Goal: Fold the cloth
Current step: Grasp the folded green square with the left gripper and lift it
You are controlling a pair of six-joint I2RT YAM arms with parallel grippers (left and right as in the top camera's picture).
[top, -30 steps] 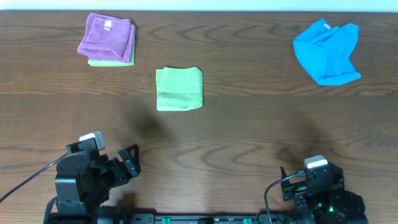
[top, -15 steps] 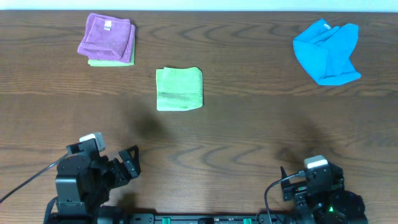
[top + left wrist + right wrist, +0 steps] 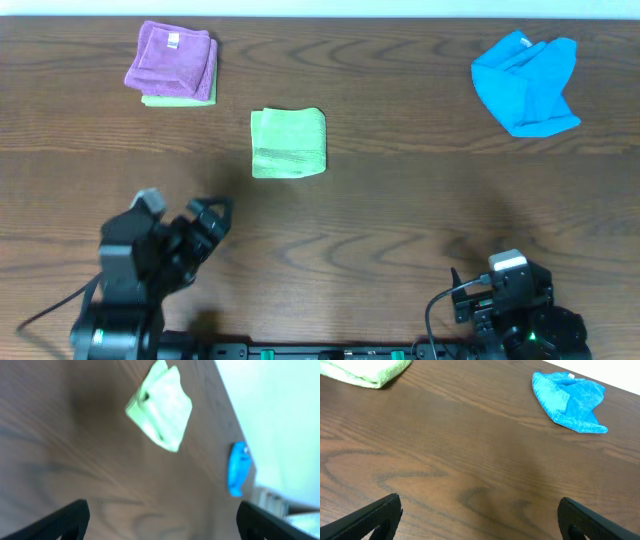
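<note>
Green cloth [image 3: 288, 143] lying folded on table [image 3: 400, 220], well ahead of left gripper [image 3: 162, 512] fingers, untouched. Left and right gripper [image 3: 480, 510] fingers released wide, grasping nothing. Blue cloth [image 3: 568, 402] beyond right fingers.

Dark wood-grain table [image 3: 400, 200] — pale wall [image 3: 320, 7] along far edge, even light.

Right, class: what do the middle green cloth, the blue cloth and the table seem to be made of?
Green cloth: soft matte fabric, probably microfibre or terry; fuzzy surface, ribbed band near one edge.
Blue cloth: similar plush fabric; limp, crumpled folds.
Table: dark wood or wood-look laminate; grain lines, slight sheen.
</note>
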